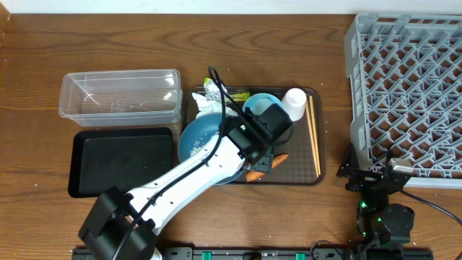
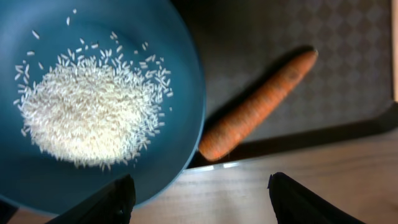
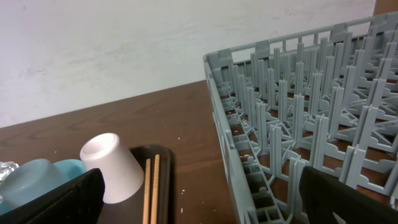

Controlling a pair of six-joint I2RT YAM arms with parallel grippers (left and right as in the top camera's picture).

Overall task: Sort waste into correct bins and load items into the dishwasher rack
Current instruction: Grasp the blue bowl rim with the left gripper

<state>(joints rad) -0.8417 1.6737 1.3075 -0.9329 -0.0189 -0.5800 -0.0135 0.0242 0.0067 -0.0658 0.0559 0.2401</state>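
Note:
The big dark-blue bowl [image 1: 196, 139] sits on the brown serving tray [image 1: 318, 170] and holds loose white rice [image 2: 87, 115]. An orange carrot [image 2: 258, 106] lies beside it near the tray's front edge. My left gripper [image 2: 202, 199] is open and empty, above the tray's front edge, beside the bowl and carrot [image 1: 279, 157]. The light-blue bowl [image 1: 254, 103], white cup [image 1: 294, 102], chopsticks [image 1: 313, 137], crumpled silver foil and green-yellow wrapper [image 1: 237, 96] are on the tray. My right gripper [image 3: 205, 208] is open and empty beside the grey rack [image 1: 411, 87].
The clear tub [image 1: 119, 94] stands at the left with the black tray [image 1: 123, 160] in front of it. The right wrist view shows the upturned white cup [image 3: 112, 165], chopsticks [image 3: 151, 190] and rack wall [image 3: 230, 143]. My left arm crosses over the dark-blue bowl.

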